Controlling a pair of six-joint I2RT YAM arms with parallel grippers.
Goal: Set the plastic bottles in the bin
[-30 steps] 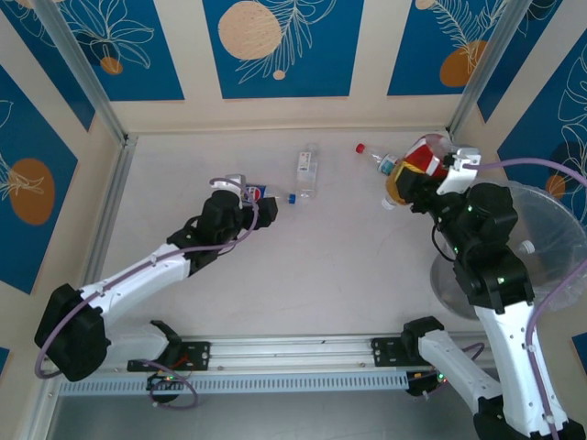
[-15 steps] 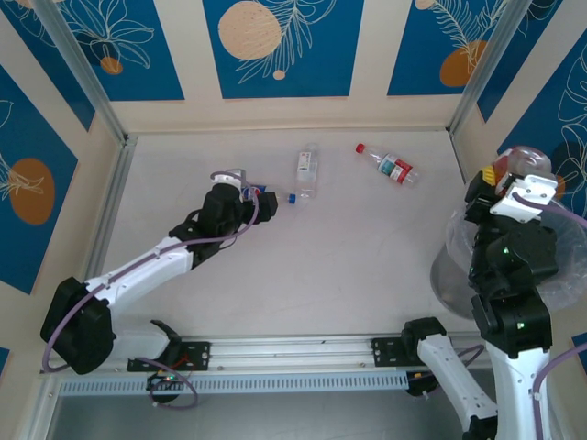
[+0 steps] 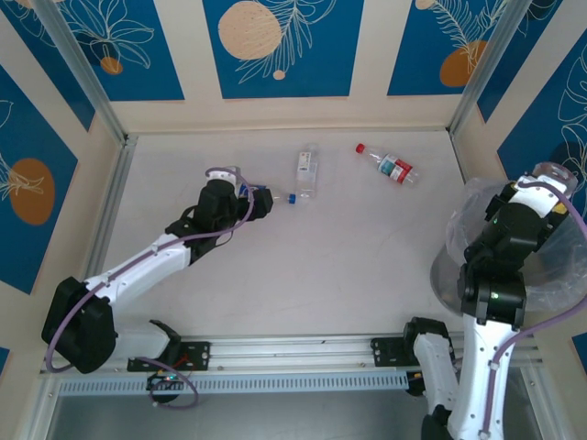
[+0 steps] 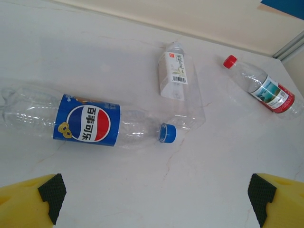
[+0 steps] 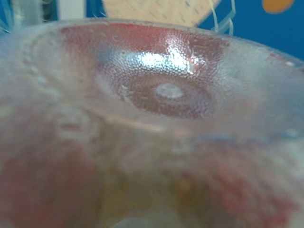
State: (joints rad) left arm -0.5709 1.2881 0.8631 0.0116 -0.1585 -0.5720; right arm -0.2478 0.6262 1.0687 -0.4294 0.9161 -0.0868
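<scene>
A clear Pepsi bottle (image 4: 85,124) with a blue label and a blue cap (image 4: 167,133) lies on its side just ahead of my left gripper (image 4: 156,194), which is open; its yellow fingers (image 4: 33,202) stand wide apart, touching nothing. Beyond it lie a clear bottle with a white label (image 4: 175,76) and a red-capped bottle (image 4: 266,89). From above, my left gripper (image 3: 257,203) sits beside the blue cap (image 3: 292,196). My right gripper (image 3: 543,190) hangs over the bin (image 3: 468,220), shut on a red-and-orange bottle (image 5: 156,118) whose dimpled base faces the wrist camera.
The bin's grey base (image 3: 447,280) stands at the table's right edge against the side wall. The white-label bottle (image 3: 306,170) and the red-capped bottle (image 3: 389,164) lie near the back wall. A metal rail runs along the near edge.
My right arm has swung from the back right of the table to above the bin, carrying the red-and-orange bottle. My left gripper has shifted slightly towards the back by the Pepsi bottle.
</scene>
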